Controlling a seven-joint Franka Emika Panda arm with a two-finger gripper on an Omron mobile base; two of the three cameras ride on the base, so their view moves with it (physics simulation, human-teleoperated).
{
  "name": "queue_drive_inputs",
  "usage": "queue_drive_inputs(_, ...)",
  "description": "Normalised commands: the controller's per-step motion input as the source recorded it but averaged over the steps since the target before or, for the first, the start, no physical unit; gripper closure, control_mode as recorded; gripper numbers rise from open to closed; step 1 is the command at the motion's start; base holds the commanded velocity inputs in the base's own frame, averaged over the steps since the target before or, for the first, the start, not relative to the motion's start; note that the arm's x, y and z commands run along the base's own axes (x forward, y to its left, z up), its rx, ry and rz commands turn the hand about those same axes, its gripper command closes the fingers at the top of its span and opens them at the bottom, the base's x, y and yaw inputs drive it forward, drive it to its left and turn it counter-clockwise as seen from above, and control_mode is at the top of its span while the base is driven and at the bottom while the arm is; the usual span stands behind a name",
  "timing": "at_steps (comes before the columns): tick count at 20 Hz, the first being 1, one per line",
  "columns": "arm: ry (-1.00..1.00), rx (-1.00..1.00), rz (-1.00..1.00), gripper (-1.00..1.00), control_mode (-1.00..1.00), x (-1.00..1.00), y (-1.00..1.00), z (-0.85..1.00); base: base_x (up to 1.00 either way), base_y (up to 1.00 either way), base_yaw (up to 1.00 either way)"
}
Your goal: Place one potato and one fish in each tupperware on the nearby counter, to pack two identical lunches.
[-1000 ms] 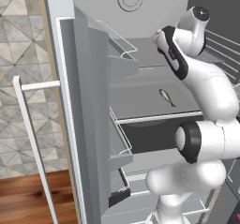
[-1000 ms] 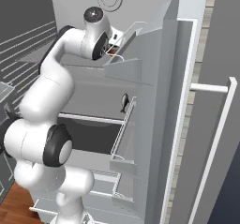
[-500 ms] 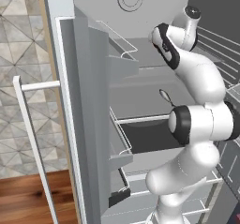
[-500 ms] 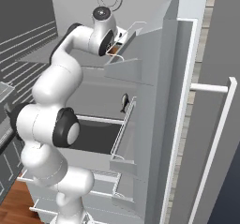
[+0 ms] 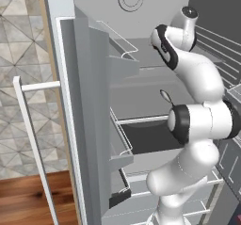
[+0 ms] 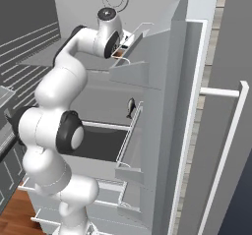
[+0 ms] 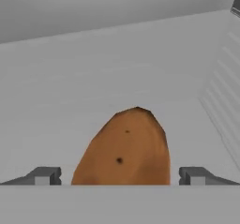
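A smooth orange-brown potato lies on the pale grey fridge shelf, close up in the hand view. My gripper is open around it, one fingertip to its left and the other to its right, with gaps on both sides. A small grey fish stands on the shelf below, beside the door's edge. My white arm reaches into the upper part of the open fridge. The tupperware and the counter are out of view.
The fridge door stands open with wire-fronted door shelves and a long white bar handle. Wire racks line the fridge's inner side. A dark drawer sits below the fish's shelf. Wood floor lies below.
The arm has stretched further up and into the fridge's upper shelf, its elbow rising. The jaws have stayed open.
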Motion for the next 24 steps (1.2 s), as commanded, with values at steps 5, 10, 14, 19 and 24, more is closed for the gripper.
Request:
queue_drive_inputs(5,0.03,-0.03,0.00,1.00,-1.00,0.33,0.00,-0.49,0.00,0.00,0.00)
queue_drive_inputs(10,-0.01,-0.01,0.00,1.00,-1.00,0.18,0.00,-0.30,0.00,0.00,0.00)
queue_drive_inputs(14,0.03,0.00,-0.01,1.00,-1.00,-0.33,0.00,-0.22,0.00,0.00,0.00)
queue_drive_inputs(19,-0.02,0.00,0.00,1.00,-1.00,-1.00,0.13,-0.55,0.00,0.00,0.00)
queue_drive_inputs(24,-0.08,0.00,0.00,1.00,-1.00,-1.00,0.41,-0.45,0.00,0.00,0.00)
